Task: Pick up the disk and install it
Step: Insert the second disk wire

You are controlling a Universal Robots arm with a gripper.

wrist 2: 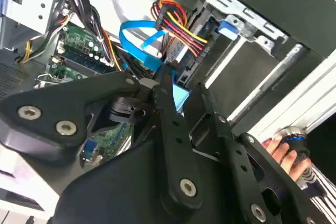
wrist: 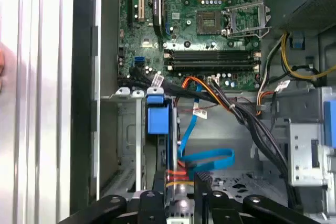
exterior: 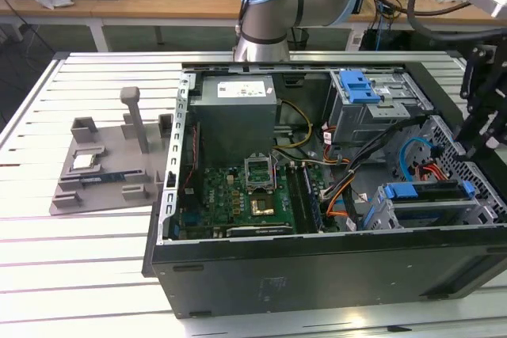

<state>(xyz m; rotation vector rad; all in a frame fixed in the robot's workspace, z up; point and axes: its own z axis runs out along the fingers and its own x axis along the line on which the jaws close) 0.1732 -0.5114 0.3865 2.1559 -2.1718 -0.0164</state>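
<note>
The disk (exterior: 432,210), silver with a blue plastic bracket, sits in the drive bay at the case's corner on the exterior view's right. In the first wrist view the disk (wrist: 170,145) stands edge-on in the bay, its blue bracket tab toward the motherboard, with red, yellow and orange wires at its near end. My gripper (exterior: 478,138) hangs over that end. In both wrist views the black fingers (wrist: 157,195) straddle the disk's end with a gap on one side, so the gripper (wrist 2: 182,98) (wrist: 180,192) looks open. A light blue patch of the disk (wrist 2: 181,96) shows between the fingertips.
The open computer case (exterior: 317,255) lies on a slatted white table, with motherboard (exterior: 245,195), power supply (exterior: 236,120) and a metal drive cage with a blue latch (exterior: 356,85). Blue and coloured cables (wrist: 207,158) loop beside the bay. A grey fixture (exterior: 103,168) sits left. A person's hand (wrist 2: 283,150) is near the case.
</note>
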